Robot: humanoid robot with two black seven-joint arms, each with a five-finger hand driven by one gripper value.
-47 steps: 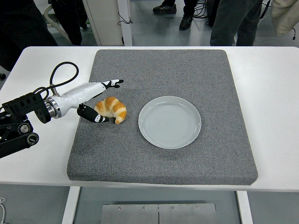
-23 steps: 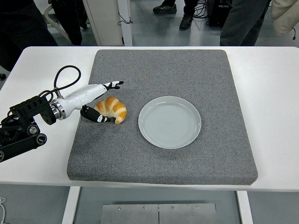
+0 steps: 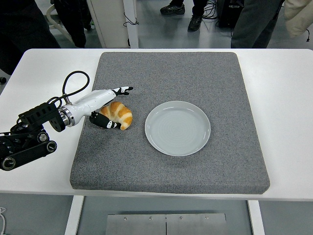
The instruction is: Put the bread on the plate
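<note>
A golden croissant (image 3: 120, 114) lies on the grey mat (image 3: 171, 73), just left of the empty pale blue plate (image 3: 177, 128). My left hand (image 3: 122, 108) reaches in from the left and straddles the croissant. Its white upper fingers (image 3: 119, 91) stretch straight along the far side of the bread, and its dark lower fingers (image 3: 107, 123) sit against the near side. The hand is spread rather than closed, and the croissant rests on the mat. My right arm is out of the picture.
The mat covers most of the white table (image 3: 288, 98). A black cable (image 3: 73, 83) loops up behind my left wrist. Several people's legs (image 3: 244, 19) and shoes stand beyond the table's far edge.
My left arm has slid to the right, bringing the fingers further around the croissant. The croissant and the plate have stayed in place.
</note>
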